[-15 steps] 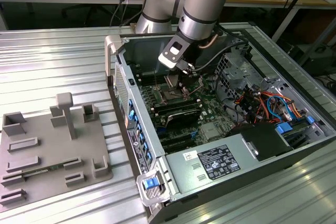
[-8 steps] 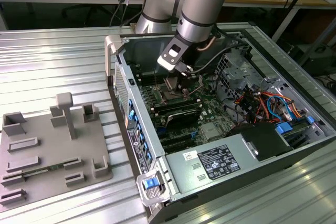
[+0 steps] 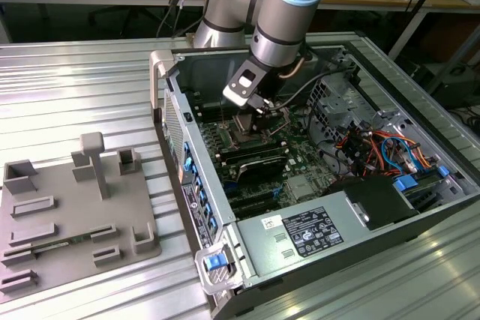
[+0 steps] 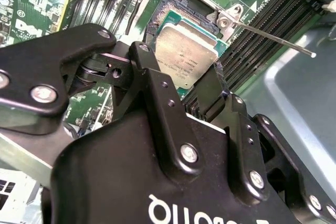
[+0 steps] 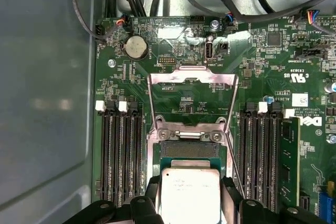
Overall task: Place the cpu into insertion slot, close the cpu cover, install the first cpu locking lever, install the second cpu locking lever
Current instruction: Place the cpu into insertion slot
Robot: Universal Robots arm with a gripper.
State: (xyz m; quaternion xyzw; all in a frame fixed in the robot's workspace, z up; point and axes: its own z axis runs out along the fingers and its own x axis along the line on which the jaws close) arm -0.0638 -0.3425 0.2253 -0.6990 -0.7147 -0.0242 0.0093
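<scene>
My gripper [image 3: 261,109] hangs inside the open computer case, right over the insertion slot [image 5: 189,150] on the green motherboard. Its black fingers [image 4: 152,77] are shut on two opposite edges of the cpu [image 5: 189,195], a silver-topped square chip [image 4: 186,51]. The chip sits just above the slot, offset so that part of the slot's contact area shows beyond it. The cpu cover [image 5: 191,93], a shiny metal frame with an open window, is swung up and open on its hinge. A thin locking lever [image 4: 273,38] sticks out unlatched beside the slot.
Rows of black memory slots [image 5: 121,156] flank the socket on both sides, one holding a memory stick [image 5: 289,161]. Cable bundles [image 3: 375,148] and the power supply [image 3: 300,234] fill the case toward the exterior view's right. A grey fixture tray [image 3: 67,215] lies on the table outside the case.
</scene>
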